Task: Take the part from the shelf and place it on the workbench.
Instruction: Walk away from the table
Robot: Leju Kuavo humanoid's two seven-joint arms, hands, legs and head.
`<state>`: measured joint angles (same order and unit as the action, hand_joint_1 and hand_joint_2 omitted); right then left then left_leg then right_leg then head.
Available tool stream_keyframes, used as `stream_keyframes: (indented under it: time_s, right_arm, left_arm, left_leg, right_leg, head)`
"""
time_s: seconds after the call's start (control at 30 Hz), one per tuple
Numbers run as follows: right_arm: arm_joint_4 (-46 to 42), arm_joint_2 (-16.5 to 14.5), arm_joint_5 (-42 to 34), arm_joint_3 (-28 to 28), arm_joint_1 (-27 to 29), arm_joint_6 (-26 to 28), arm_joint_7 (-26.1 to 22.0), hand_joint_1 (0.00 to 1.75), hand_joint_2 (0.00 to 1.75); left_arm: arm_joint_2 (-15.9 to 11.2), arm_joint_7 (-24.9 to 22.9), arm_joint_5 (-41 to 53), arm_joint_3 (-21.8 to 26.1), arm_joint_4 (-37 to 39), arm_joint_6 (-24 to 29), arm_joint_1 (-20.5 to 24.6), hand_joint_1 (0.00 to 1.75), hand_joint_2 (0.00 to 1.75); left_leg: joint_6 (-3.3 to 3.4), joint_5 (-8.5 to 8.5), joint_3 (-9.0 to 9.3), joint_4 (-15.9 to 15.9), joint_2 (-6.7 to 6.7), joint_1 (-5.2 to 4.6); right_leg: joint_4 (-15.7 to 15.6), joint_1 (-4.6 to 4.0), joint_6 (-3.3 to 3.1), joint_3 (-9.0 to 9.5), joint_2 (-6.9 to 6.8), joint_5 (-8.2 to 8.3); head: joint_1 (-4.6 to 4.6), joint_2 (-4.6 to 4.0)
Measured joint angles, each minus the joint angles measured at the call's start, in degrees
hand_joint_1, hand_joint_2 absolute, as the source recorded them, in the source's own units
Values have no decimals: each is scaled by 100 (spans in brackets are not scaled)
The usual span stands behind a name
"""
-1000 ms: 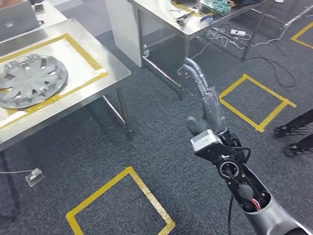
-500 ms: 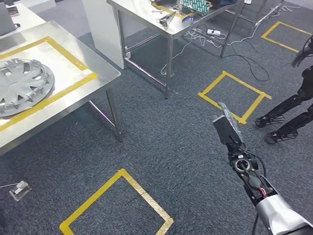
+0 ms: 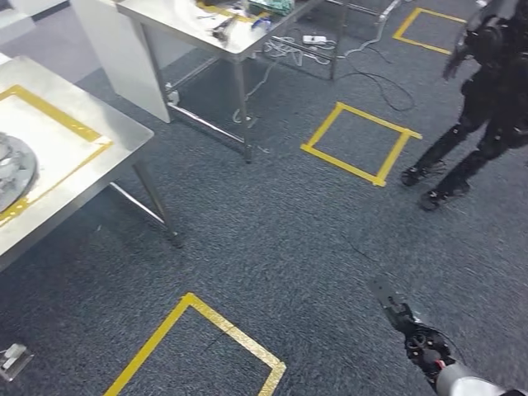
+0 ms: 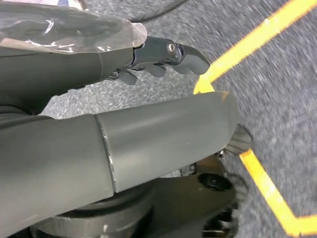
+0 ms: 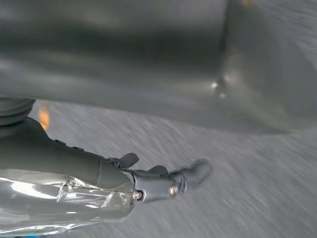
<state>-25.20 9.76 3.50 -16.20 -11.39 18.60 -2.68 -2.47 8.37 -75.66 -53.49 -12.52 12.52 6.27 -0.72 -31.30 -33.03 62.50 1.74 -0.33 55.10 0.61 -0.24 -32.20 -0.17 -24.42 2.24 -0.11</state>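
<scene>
A silver wheel cover [image 3: 12,169] lies on the steel workbench [image 3: 81,124] at the far left of the head view, inside a yellow tape frame and cut off by the picture's edge. My right arm [image 3: 426,351] hangs low at the bottom right, well away from the bench. The right wrist view, blurred, has my right hand [image 5: 160,181] with its fingers stretched out and nothing in them. My left hand [image 4: 164,54] hangs over the carpet beside my body, fingers out, holding nothing.
A second steel table [image 3: 186,21] with tools stands at the back, a white cabinet [image 3: 118,58] beside it and cables [image 3: 367,78] behind. Yellow tape squares [image 3: 358,140] [image 3: 199,338] mark the grey carpet. A dark-clad figure's legs [image 3: 473,124] stand at the right.
The camera has turned right, so the workbench and wheel cover have slid to the left edge. My right arm has dropped from raised in front of me to low at my side.
</scene>
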Motion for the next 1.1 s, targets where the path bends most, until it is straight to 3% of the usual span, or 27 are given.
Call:
stream_keyframes:
  time_s: [0.07, 0.1, 0.13, 0.2, 0.27, 0.3, 0.37, 0.4, 0.43, 0.47, 0.53, 0.6, 0.63, 0.7, 0.77, 0.83, 0.9, 0.97, 1.03, 1.1]
  right_arm:
    - [225, -116, -98, -40, 139, 2, 24, 0, 0]
    - [308, -159, -142, -47, 212, 7, 25, 0, 0]
    - [386, -191, -165, -53, 273, 12, 26, 0, 0]
    - [522, -239, -179, -64, 339, 15, 26, 0, 0]
    - [625, -277, -222, -72, 348, 14, 35, 0, 0]
    - [671, -292, -255, -73, 354, 12, 46, 0, 0]
    - [765, -314, -320, -75, 387, 3, 78, 0, 0]
    - [811, -326, -333, -78, 413, -3, 94, 0, 0]
    - [850, -340, -341, -82, 430, -13, 114, 0, 0]
    - [881, -355, -337, -86, 430, -25, 133, 0, 0]
    - [924, -396, -256, -104, 390, -80, 199, 0, 0]
    - [958, -445, -66, -156, 349, -167, 292, 0, 0]
    - [975, -467, 28, -192, 339, -205, 332, 0, 0]
    - [1001, -493, 172, -271, 318, -247, 383, 0, 0]
    - [1015, -519, 250, -345, 266, -263, 411, 0, 0]
    - [1026, -553, 276, -415, 226, -278, 433, 0, 0]
    - [1048, -586, 279, -478, 224, -286, 458, 0, 0]
    - [1066, -611, 271, -529, 212, -285, 478, 0, 0]
    - [1078, -627, 243, -557, 183, -281, 488, 0, 0]
    - [1095, -632, 182, -570, 186, -275, 489, 0, 0]
  left_arm:
    - [-1, -9, 30, -14, 0, -4, -7, 0, 0]
    - [-3, -13, 37, -20, 0, -6, -11, 0, 0]
    - [-5, -15, 42, -26, 0, -8, -15, 0, 0]
    - [-20, -15, 48, -32, 0, -12, -20, 0, 0]
    - [-39, -15, 48, -38, 0, -14, -18, 0, 0]
    - [-45, -13, 45, -40, 0, -15, -11, 0, 0]
    - [-44, -2, 27, -44, 0, -15, 15, 0, 0]
    - [-40, 5, 15, -44, 0, -15, 28, 0, 0]
    - [-38, 13, 1, -45, 0, -15, 33, 0, 0]
    - [-36, 17, -11, -45, 0, -15, 28, 0, 0]
    - [-44, 22, -32, -45, 1, -15, 3, 0, 0]
    - [-49, 21, -36, -45, 2, -15, -13, 0, 0]
    - [-49, 20, -34, -45, 2, -15, -13, 0, 0]
    - [-46, 15, -28, -45, 2, -15, -8, 0, 0]
    - [-49, 12, -22, -45, 2, -14, -3, 0, 0]
    - [-57, 11, -19, -46, 2, -13, 14, 0, 0]
    - [-62, 11, -17, -47, 2, -26, 47, 0, 0]
    - [-73, 11, -2, -52, 2, -47, 76, 0, 0]
    - [-85, 10, 34, -69, 2, -62, 86, 0, 0]
    - [-91, -1, 86, -89, 2, -67, 86, 0, 0]
  left_leg:
    - [-40, -314, -391, 787, -113, 20]
    - [-48, -327, -492, 963, -124, 25]
    - [-46, -225, -483, 905, -132, 29]
    - [-19, 199, -158, 186, -254, 48]
    - [23, 489, 186, -570, -502, 68]
    - [43, 530, 265, -743, -575, 70]
    - [97, 542, 294, -809, -503, 60]
    - [133, 557, 304, -829, -438, 60]
    - [172, 575, 310, -853, -374, 62]
    - [203, 592, 313, -877, -302, 68]
    - [231, 600, 307, -887, -147, 57]
    - [232, 597, 299, -885, 19, 49]
    - [230, 595, 299, -884, 90, 49]
    - [209, 582, 313, -877, 220, 48]
    - [162, 557, 332, -857, 337, 14]
    - [113, 543, 350, -846, 436, -17]
    - [53, 527, 373, -838, 497, -3]
    - [-23, 341, 289, -594, 296, 25]
    - [-72, -59, -26, 122, -9, 49]
    - [-86, -312, -356, 822, -113, 59]
  right_leg:
    - [0, 5, -22, -8, 125, 5]
    - [1, 6, -24, -9, 194, 5]
    - [1, 9, -21, -6, 271, 7]
    - [1, 19, -5, 0, 440, 17]
    - [16, 10, 34, -19, 596, 30]
    - [21, 10, 61, -35, 663, 38]
    - [10, 23, 135, -64, 784, 62]
    - [29, 32, 166, -79, 753, 50]
    - [117, 32, 195, -121, 634, -20]
    - [320, 27, 218, -210, 468, -160]
    - [1066, 27, 257, -528, 150, -589]
    - [1688, 44, 290, -770, 65, -833]
    - [1706, 50, 298, -744, 44, -795]
    - [1048, 52, 292, -343, -78, -461]
    - [273, 18, 239, 76, -308, -218]
    - [32, -17, 166, 172, -365, -191]
    - [17, -10, 96, 160, -231, -163]
    - [-7, 16, 27, 157, -117, -121]
    - [-14, 30, -21, 131, -1, -88]
    - [-12, 26, -40, 107, 144, -73]
  head:
    - [-77, 0]
    - [-97, 0]
    - [-109, 0]
    - [-126, 0]
    - [-144, 0]
    - [-146, 0]
    - [-139, 0]
    - [-136, 0]
    - [-117, 0]
    - [-84, 0]
    - [-4, 0]
    - [31, 0]
    - [40, 0]
    - [77, 0]
    - [122, 0]
    - [101, 0]
    - [53, 0]
    - [10, 0]
    - [-63, 0]
    - [-111, 0]
